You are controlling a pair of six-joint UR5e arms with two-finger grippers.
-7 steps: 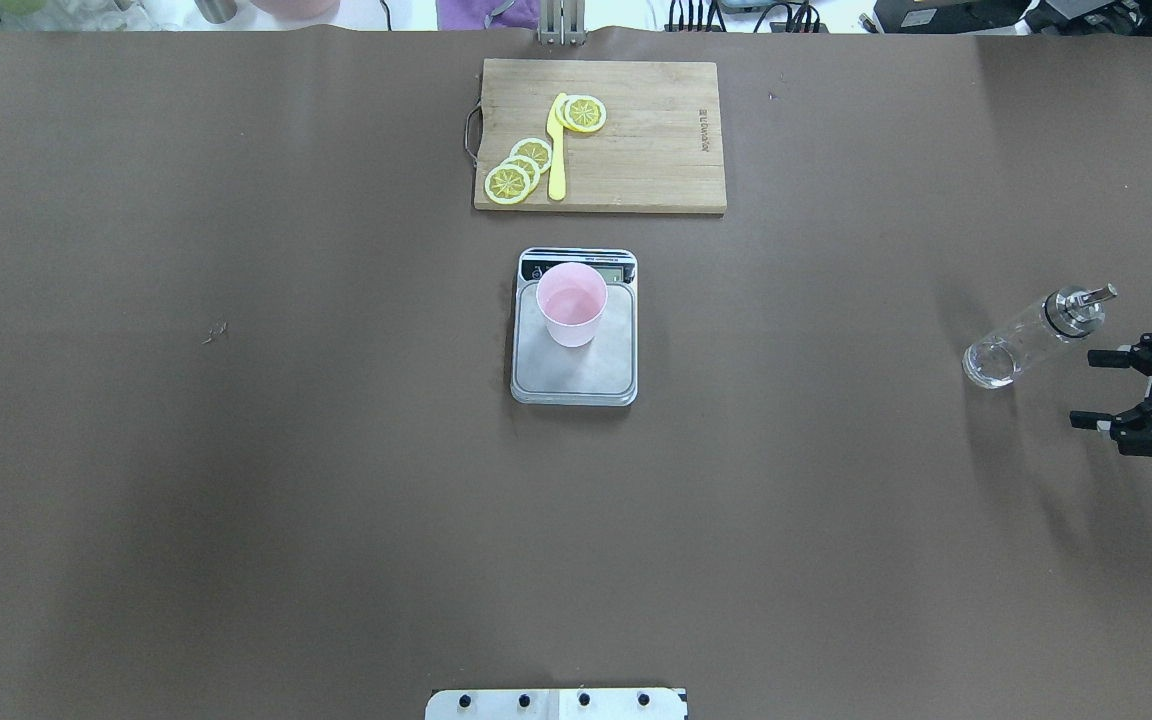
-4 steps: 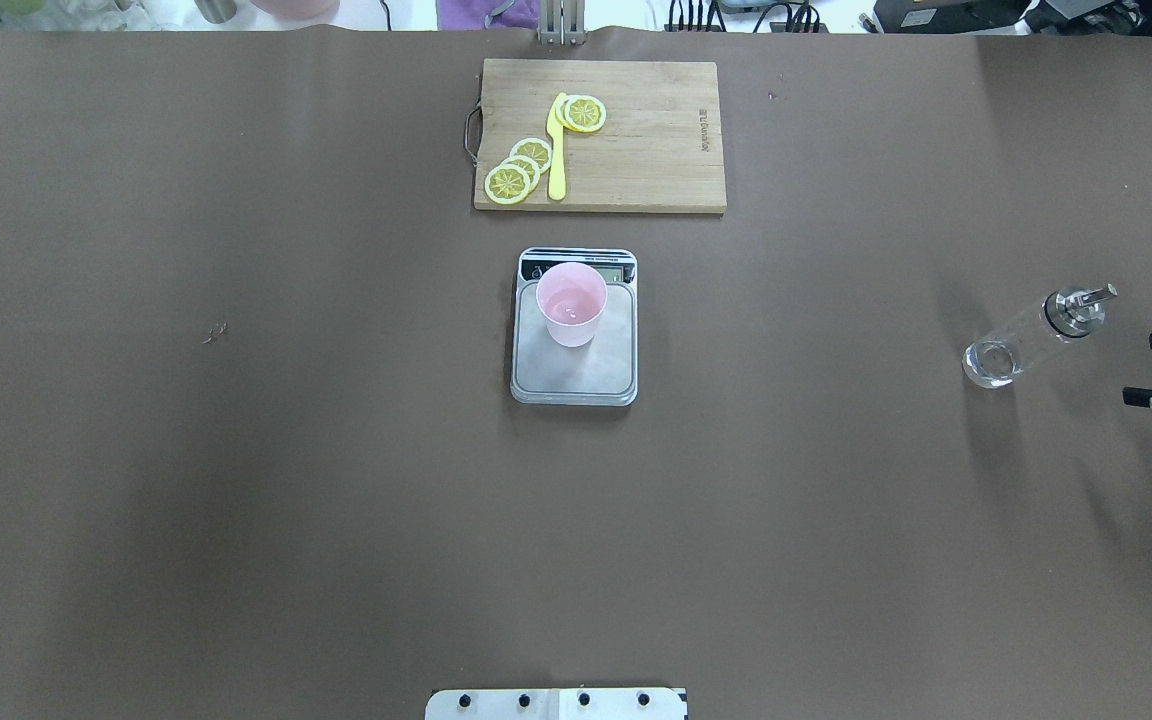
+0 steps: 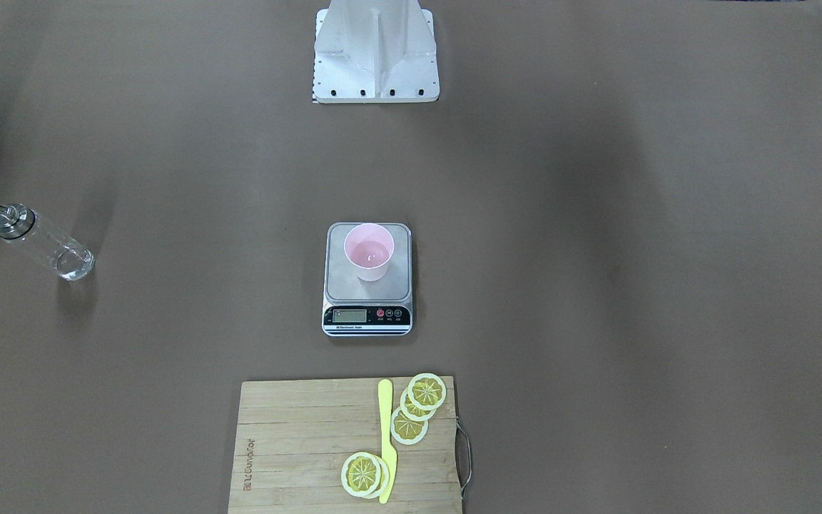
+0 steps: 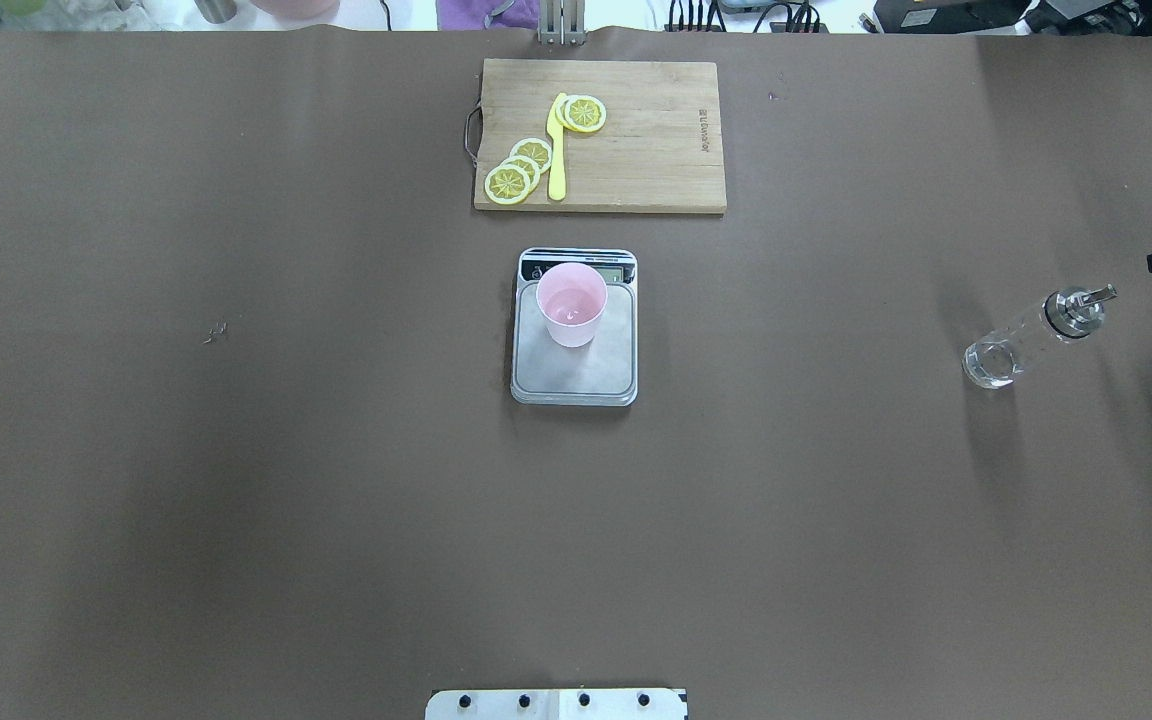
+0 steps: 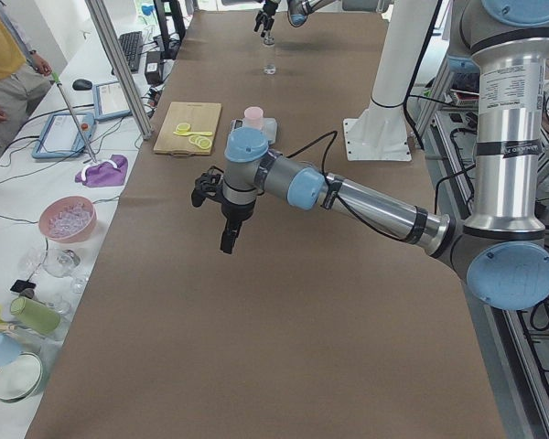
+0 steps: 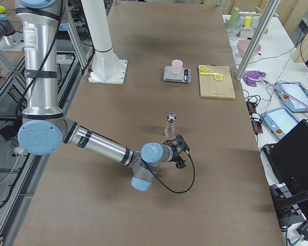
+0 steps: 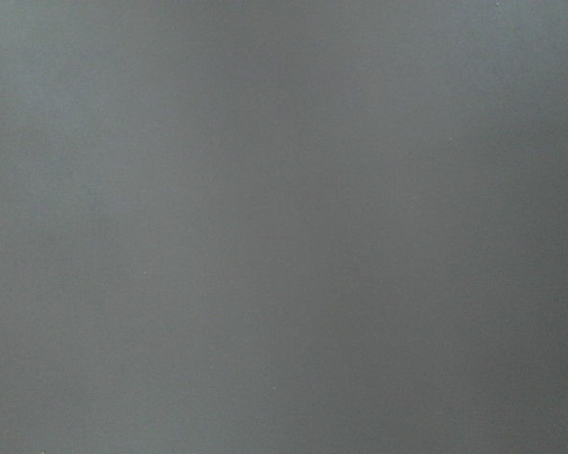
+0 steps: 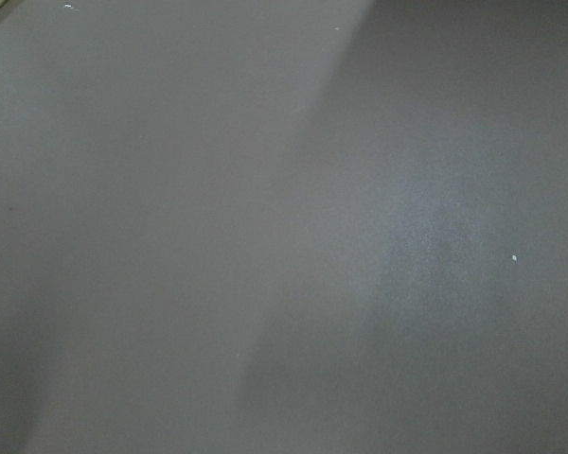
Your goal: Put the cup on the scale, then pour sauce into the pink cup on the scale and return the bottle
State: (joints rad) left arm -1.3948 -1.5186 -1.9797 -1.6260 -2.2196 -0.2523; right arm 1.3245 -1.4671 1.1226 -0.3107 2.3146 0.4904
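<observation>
Centrally, cup (image 4: 571,305) upright on scale (image 4: 576,372), bottle (image 4: 1021,340) well apart.

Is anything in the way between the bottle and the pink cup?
No, nothing visible. Only bare brown table lies between the bottle and the cup on the scale. The cutting board sits beyond the scale, off that path.

There is wide open room on the brown worktop (image 4: 236,500) on both sides of the scale (image 4: 574,375), where the pink cup (image 4: 571,303) stands, with the cutting board (image 4: 656,150) close beyond it and the glass bottle (image 4: 1026,335) standing alone far out on the right.
</observation>
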